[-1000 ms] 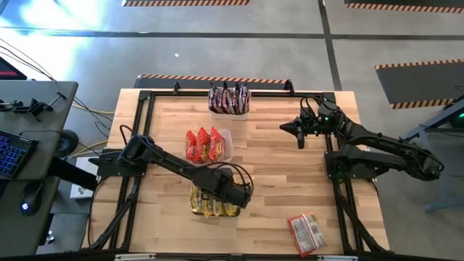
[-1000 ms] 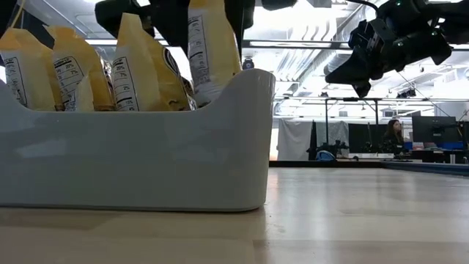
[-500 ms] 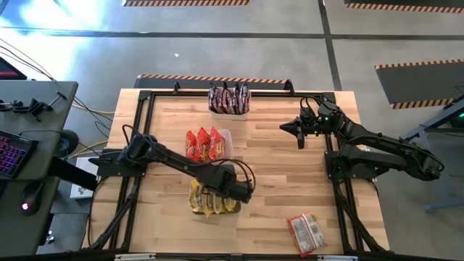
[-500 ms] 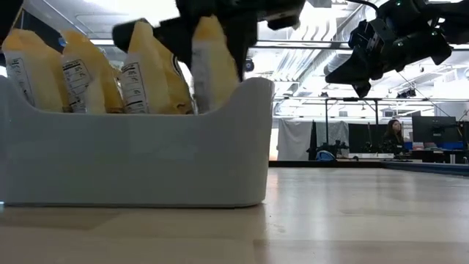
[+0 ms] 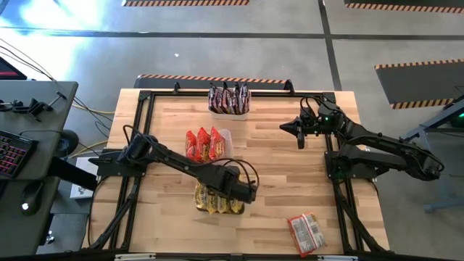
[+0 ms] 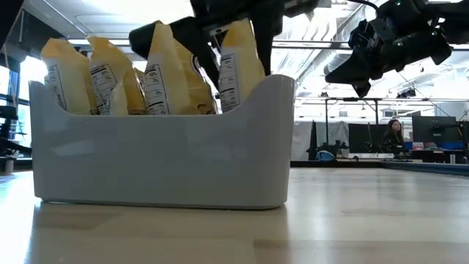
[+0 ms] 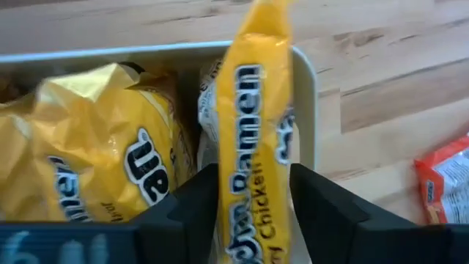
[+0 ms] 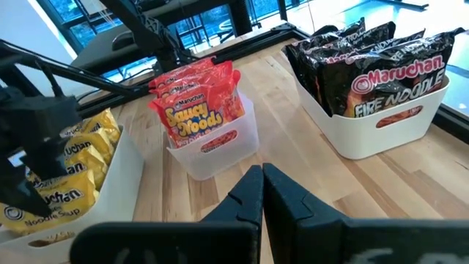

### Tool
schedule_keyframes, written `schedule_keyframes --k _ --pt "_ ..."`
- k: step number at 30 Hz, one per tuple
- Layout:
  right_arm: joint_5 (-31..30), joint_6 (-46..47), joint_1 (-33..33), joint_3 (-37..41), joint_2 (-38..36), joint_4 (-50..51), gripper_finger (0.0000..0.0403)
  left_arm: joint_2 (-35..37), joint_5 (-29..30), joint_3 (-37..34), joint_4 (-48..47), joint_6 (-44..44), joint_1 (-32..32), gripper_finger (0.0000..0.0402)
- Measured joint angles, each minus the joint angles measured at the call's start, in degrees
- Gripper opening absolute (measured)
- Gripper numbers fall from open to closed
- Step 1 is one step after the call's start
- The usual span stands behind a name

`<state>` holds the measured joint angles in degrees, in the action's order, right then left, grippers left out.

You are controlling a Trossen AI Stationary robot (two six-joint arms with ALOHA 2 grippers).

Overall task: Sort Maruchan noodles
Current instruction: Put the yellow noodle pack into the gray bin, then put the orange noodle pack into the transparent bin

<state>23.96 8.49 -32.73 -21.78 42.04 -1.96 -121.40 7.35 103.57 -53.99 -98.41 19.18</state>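
Observation:
My left gripper (image 5: 238,188) (image 7: 253,180) is opening around a yellow Maruchan packet (image 7: 255,125) that stands in the white tub (image 5: 217,200) (image 6: 161,158) with several other yellow packets (image 7: 110,161). Red packets stand in a clear tub (image 5: 206,145) (image 8: 201,121). Dark maroon packets fill a white tub (image 5: 229,99) (image 8: 374,81) at the far edge. One red packet (image 5: 304,232) lies flat near the table's near right corner. My right gripper (image 5: 299,132) (image 8: 260,187) hangs shut above the right half of the table, touching nothing. My left gripper has the yellow packet between its two fingers (image 7: 194,209), one on each flat face, near the upper edge (image 7: 253,198). The fingers come from above, pointing down. The packet stands on edge at the tub's right end (image 6: 238,70), its lower part inside the tub.
A dark metal frame (image 5: 145,98) runs around the wooden table. Bare wood (image 5: 283,181) lies between the tubs and the right arm's base. A desk with a keyboard (image 5: 14,148) stands left of the table. A person (image 6: 396,132) sits far off in the room.
My left gripper has gone down and a little toward the table's right edge, lowering the yellow packet into the tub. The tub with its yellow packets has slid a little toward the right with it.

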Motion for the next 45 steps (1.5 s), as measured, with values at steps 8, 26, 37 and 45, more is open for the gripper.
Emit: schedule_keyframes --k 8,26,37,45 --pt "-0.02 -1.49 0.00 0.00 -0.02 0.02 0.0000 3.35 0.09 0.04 -0.08 3.48 -0.04 0.0172" --pt "-0.02 -2.21 0.07 0.00 0.00 0.16 0.0000 9.18 2.86 0.04 -1.41 12.63 0.83 0.0087" --pt "-5.03 -1.51 2.65 0.00 -0.15 2.17 0.0000 13.59 8.70 0.04 -3.50 30.94 -2.43 0.0003" --pt "-14.83 1.96 9.66 0.00 -0.13 2.77 0.0000 13.59 3.03 0.03 4.61 54.95 -7.40 0.0000"
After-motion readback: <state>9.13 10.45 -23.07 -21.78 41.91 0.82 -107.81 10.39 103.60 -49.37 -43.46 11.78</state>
